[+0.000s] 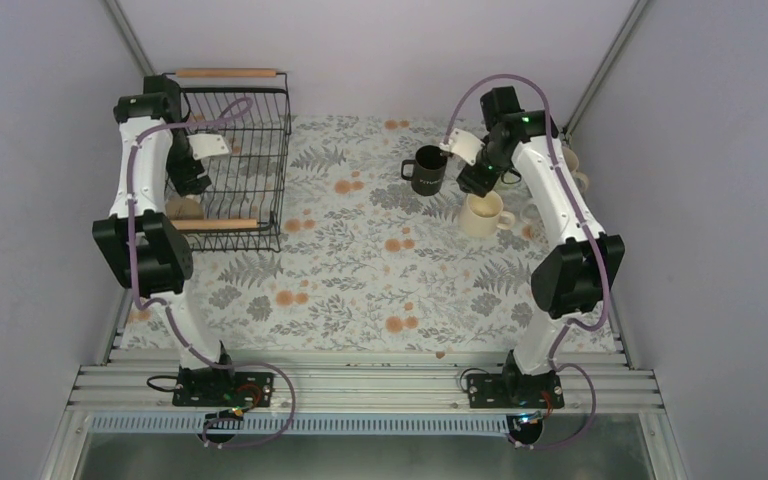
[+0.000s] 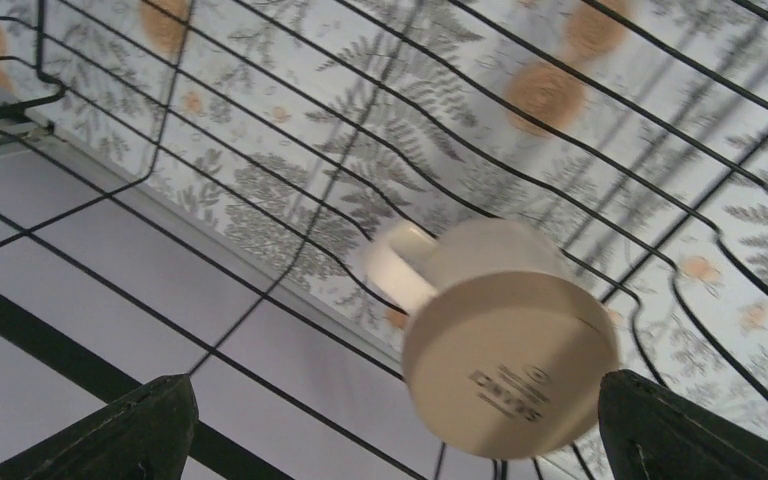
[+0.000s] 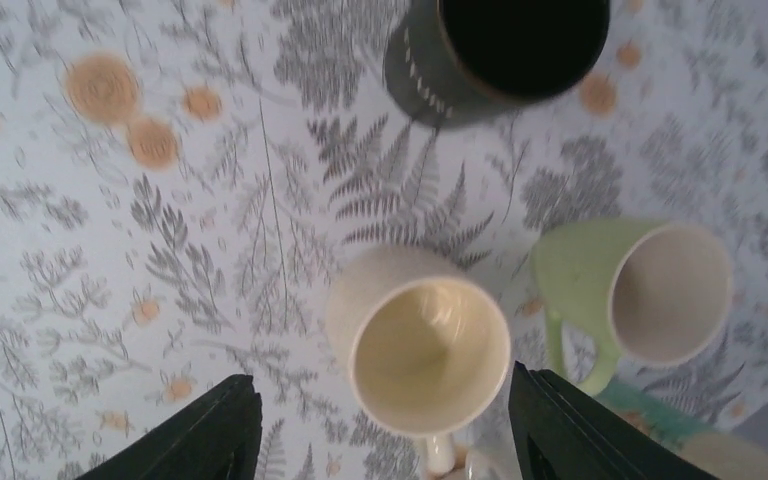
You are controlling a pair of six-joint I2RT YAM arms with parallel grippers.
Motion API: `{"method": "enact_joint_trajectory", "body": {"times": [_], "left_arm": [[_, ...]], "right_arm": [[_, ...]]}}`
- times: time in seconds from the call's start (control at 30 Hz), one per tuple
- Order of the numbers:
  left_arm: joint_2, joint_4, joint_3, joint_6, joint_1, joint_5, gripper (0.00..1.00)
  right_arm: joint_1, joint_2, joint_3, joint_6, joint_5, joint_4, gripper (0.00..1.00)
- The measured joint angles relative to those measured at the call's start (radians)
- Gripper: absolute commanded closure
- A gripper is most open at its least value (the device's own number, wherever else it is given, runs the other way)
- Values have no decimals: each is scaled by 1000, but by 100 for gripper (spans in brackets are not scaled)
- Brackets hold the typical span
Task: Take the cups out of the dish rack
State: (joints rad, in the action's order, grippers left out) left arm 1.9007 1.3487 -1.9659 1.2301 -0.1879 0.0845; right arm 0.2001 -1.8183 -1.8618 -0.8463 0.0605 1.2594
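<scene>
1. Currently one cream mug (image 2: 510, 370) sits in the dish rack (image 1: 285, 170). In the overhead view it is in the rack's lower left corner, by the nearer wooden handle (image 1: 218, 224). Its base faces the left wrist camera, and it looks slightly blurred there.
2. The left gripper (image 2: 392, 400) is above the rack, over this mug, its fingers wide apart and holding nothing.
3. The rack stands at the upper left of the fern-and-flower tablecloth (image 1: 340, 270).
4. At the upper right of the cloth are a black mug (image 3: 500, 50), a second cream mug (image 3: 425, 345) and a pale green mug (image 3: 640, 290). They are close together but not touching.
5. The right gripper (image 3: 385, 400) hangs over the second cream mug, with its fingers spread to either side and gripping nothing.
6. Another pale mug (image 1: 574, 160) shows partly behind the right arm (image 1: 560, 205), at the cloth's right edge.
</scene>
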Motion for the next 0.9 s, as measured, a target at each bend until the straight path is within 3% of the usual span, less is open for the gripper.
{"method": "enact_joint_trajectory", "body": {"times": [0.73,0.9], "left_arm": [[319,-3,-154,-343,-29,45,0],[337,-3,-114,-401,-39,43,6]], "right_arm": [[49,-3,-70,78,141,-144,31],[53,-8,-53,84,140,-156,31]]}}
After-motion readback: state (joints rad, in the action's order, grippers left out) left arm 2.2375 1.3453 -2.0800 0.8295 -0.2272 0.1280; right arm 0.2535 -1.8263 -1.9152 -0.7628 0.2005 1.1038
